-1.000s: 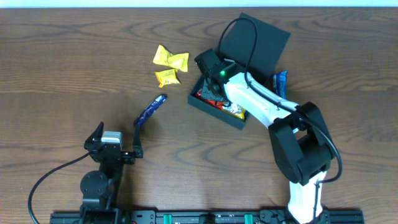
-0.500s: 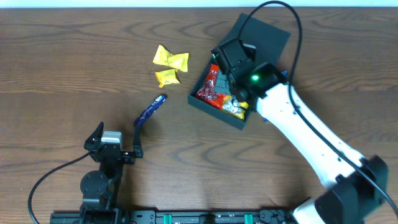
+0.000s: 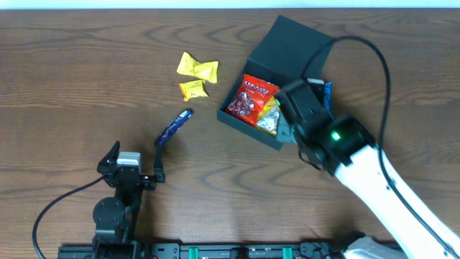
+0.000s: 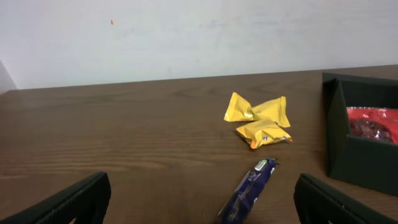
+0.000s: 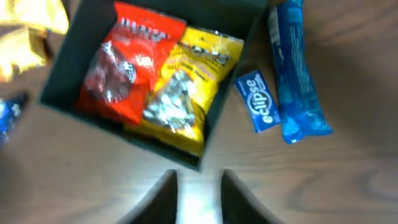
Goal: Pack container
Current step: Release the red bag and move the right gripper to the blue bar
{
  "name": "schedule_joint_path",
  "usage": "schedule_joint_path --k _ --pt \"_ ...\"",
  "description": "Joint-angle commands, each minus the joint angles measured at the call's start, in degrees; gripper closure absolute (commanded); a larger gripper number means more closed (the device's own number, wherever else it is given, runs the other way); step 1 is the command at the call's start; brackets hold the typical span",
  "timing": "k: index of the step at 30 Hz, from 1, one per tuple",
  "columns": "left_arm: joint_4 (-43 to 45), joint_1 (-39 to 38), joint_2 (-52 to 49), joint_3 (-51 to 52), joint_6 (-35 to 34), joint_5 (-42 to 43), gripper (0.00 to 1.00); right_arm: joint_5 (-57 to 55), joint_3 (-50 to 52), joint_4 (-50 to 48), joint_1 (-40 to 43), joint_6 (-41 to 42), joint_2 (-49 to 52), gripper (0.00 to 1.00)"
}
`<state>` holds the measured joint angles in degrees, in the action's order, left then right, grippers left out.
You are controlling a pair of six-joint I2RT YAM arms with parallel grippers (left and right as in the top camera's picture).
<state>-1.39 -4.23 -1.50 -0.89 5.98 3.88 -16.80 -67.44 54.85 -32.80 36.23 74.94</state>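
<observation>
**Overhead view.** The container (image 3: 246, 128) lies right of centre, turned diagonally, with its flap lid (image 3: 291, 44) thrown back toward the upper right. Inside it are a red packet (image 3: 251, 99) and a yellow packet (image 3: 271, 119). It is a cardboard box, so it is probably light, with stiff but dentable walls and a matte skin that should not slip. A side wall's rim looks like the firmest hold, and the flap's free edge suits closing. The right gripper (image 3: 296, 108) hovers over the box's lower right corner, its fingers hidden under the wrist. The left gripper (image 3: 135, 160) sits at lower left, spread wide and empty, with a blue bar (image 3: 175, 127) near it.

**Left wrist view.** The left gripper (image 4: 202, 184) has its jaws far apart, touching nothing. The container (image 4: 357, 163) stands at the right edge.

**Right wrist view.** The container (image 5: 106, 124) fills the upper left. A gum packet (image 5: 258, 102) and a blue packet (image 5: 295, 81) lie outside its right wall. The right gripper (image 5: 199, 199) is blurred at the bottom edge, its jaws parted, empty and clear of the near wall.
</observation>
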Motion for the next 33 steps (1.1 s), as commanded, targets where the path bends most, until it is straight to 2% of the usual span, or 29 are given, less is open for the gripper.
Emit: schedule_joint_path --k 1,6,11,13,16,19,22,26,30,33 --pt "-2.67 -0.09 0.13 0.63 -0.22 0.04 0.05 2.29 3.67 -0.31 -0.39 -11.43 -5.11 0.44" --pt "-2.67 -0.09 0.13 0.63 -0.22 0.04 0.05 2.45 5.7 1.33 0.5 -21.03 -10.29 0.01" --pt "-2.67 -0.09 0.13 0.63 -0.22 0.04 0.05 2.97 5.75 2.1 4.83 -28.15 -9.46 0.01" --pt "-2.64 -0.09 0.13 0.63 -0.2 0.04 0.05 11.69 5.75 3.13 9.16 -38.42 -7.91 0.01" --pt "-2.67 -0.09 0.13 0.63 -0.2 0.04 0.05 18.51 5.75 2.82 13.86 -47.23 -5.64 0.01" --pt "-2.67 -0.09 0.13 0.63 -0.22 0.04 0.05 20.28 5.75 1.49 18.99 -49.07 -1.22 0.01" --pt "-2.67 -0.09 0.13 0.63 -0.2 0.04 0.05 27.87 5.75 -1.4 23.34 -51.36 3.89 0.01" --pt "-2.67 -0.09 0.13 0.63 -0.22 0.04 0.05 29.83 5.75 -3.98 26.95 -49.09 8.79 0.01" --pt "-2.67 -0.09 0.13 0.63 -0.2 0.04 0.05 28.83 5.73 -6.67 31.58 -34.23 9.4 0.01" --pt "-2.67 -0.09 0.13 0.63 -0.2 0.04 0.05 28.17 5.73 -6.88 33.66 -33.75 9.4 0.01"
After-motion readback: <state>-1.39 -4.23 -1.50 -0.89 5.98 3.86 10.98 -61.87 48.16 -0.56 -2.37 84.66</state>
